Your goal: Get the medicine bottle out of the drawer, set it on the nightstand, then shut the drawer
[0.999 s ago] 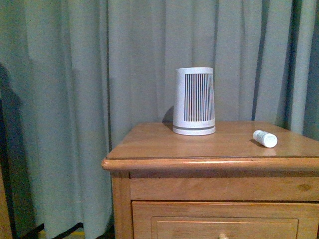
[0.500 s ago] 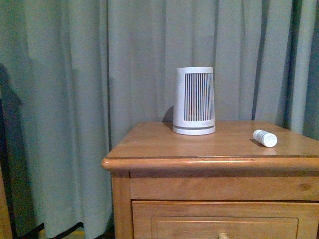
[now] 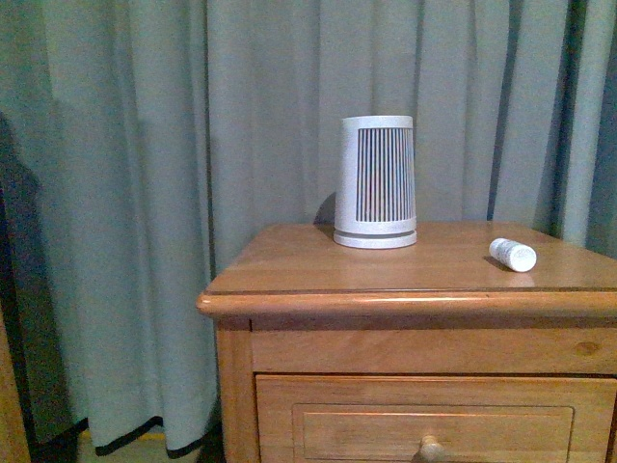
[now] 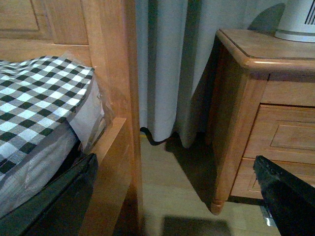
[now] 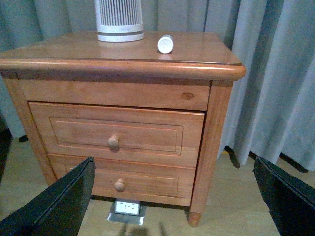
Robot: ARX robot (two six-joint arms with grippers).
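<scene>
Left hand [image 4: 172, 196] is hanging released over the floor between bed frame [image 4: 110, 98] and nightstand [image 3: 289, 275], gripping nothing. On the tabletop the slatted cylinder [image 3: 377, 181] is standing upright toward the back, and the medicine bottle [image 3: 512, 255] is lying on its side well to its right. Right hand [image 5: 172, 196] is spread wide and empty, facing the drawer [image 5: 118, 132], which is sitting almost flush, probably for closing.
</scene>
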